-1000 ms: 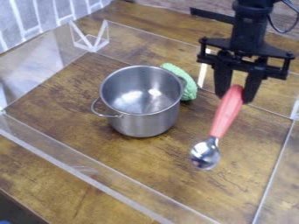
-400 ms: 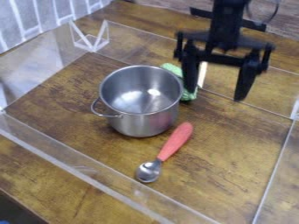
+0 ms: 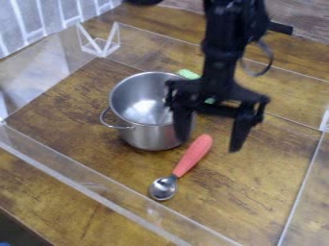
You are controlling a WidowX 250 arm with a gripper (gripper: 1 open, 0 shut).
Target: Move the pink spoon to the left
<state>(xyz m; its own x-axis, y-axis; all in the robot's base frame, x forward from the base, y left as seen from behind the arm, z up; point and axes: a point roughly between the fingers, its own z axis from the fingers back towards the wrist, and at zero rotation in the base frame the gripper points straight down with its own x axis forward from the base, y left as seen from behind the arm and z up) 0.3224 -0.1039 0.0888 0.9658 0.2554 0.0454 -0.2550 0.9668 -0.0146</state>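
- Pink spoon (image 3: 183,165) lying flat on the wooden tabletop (image 3: 77,125), in front of the steel pot (image 3: 144,110), bowl end nearest the camera.
- Tool (image 3: 209,122) hanging just above the spoon's handle, pointing down, jaws spread wide, holding nothing.
- Green object (image 3: 189,74) partly hidden behind the pot.

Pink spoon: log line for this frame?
pincer: open, above spoon, empty | pink spoon: flat on table, in front of pot | contact: none
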